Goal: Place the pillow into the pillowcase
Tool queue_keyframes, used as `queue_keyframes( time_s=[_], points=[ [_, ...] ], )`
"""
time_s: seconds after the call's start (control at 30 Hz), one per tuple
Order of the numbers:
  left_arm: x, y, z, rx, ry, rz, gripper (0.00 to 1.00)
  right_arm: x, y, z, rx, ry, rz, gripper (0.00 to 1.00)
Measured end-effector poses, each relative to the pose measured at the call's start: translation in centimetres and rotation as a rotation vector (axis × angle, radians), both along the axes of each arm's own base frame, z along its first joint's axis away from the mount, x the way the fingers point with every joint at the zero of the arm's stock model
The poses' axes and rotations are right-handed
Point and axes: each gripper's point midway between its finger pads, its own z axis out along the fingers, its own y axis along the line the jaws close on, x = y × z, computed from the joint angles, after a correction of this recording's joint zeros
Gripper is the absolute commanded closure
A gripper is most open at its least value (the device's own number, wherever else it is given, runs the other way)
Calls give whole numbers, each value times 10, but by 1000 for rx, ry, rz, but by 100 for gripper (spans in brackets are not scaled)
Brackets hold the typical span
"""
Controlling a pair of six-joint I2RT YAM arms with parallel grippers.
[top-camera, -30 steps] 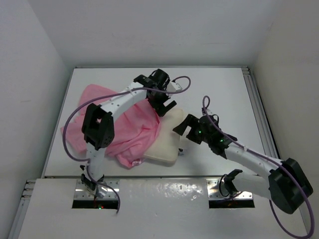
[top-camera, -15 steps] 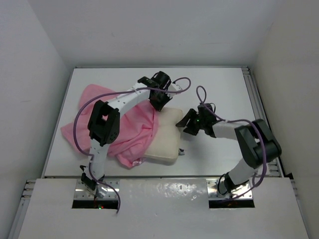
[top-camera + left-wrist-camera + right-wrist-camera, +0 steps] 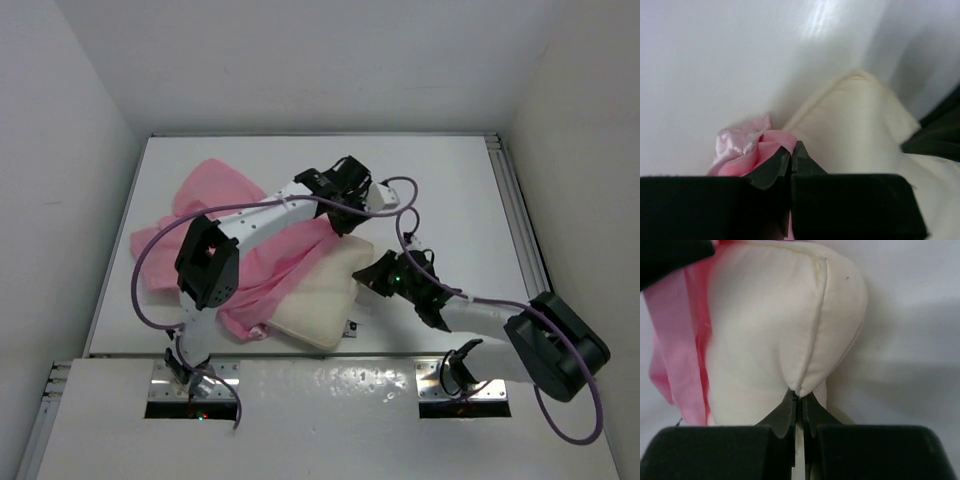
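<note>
The left gripper (image 3: 791,148) has its jaws pressed together, with a bunched fold of the pink pillowcase (image 3: 747,145) pinched at the tips. The fold lies right along the edge of the cream pillow (image 3: 860,125). From this close I cannot tell whether the tips also catch the pillow.

The right gripper (image 3: 800,396) is likewise clamped tight. Its tips nip a corner of the pillow where the stitched seam runs down to a point. In the right wrist view the pillow bulges plump beyond the tips, with pink satin down its left side.

From above, the left arm rises from its base at the near left and bends at the elbow over the pillowcase. It then stretches across to the middle of the table (image 3: 450,180), with its wrist turned down at the far end of the pillow. The right arm lies low, reaching leftward from the near right so that its gripper meets the pillow's right side.

Only the top view shows the whole layout. The pillow lies tilted near the front centre. Its far-left part is covered by the pillowcase and its near end is bare. The rest of the pillowcase lies crumpled toward the far left. A purple cable (image 3: 150,270) loops beside the left arm.
</note>
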Motion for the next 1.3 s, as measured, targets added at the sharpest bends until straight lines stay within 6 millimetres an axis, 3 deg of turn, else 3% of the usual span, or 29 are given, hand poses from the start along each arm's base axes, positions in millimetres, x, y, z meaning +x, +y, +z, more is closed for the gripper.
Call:
queue_keyframes(
  time_s=[0.17,0.23,0.5,0.67,0.7,0.83,1.03,1.13,1.2,1.3],
  points=[
    [-46,-38,32,-49,-26,-183,100,0,-27,-5,13,-55,-173,100],
    [-53,-44,44,-73,-29,-217,100,4,-35,-4,1,-73,-228,100],
    [-52,-47,71,-112,-72,-236,100,12,-52,11,12,-160,-364,100],
    [-30,-65,131,-205,-194,-197,100,24,-70,29,-119,-202,-403,100],
    [-23,-69,148,-234,-232,-181,100,39,-66,62,-128,-254,-408,100],
    [-6,-74,207,-339,-348,-109,100,71,-67,159,-169,-441,-408,100],
    [21,-78,287,-505,-533,32,100,85,-91,257,-315,-609,-404,100],
    [30,-77,326,-591,-637,96,100,93,-99,330,-464,-695,-368,100],
    [27,-82,349,-657,-679,96,100,91,-102,377,-506,-776,-358,100],
    [10,-93,382,-765,-710,68,100,76,-111,414,-561,-853,-342,100]
  ],
)
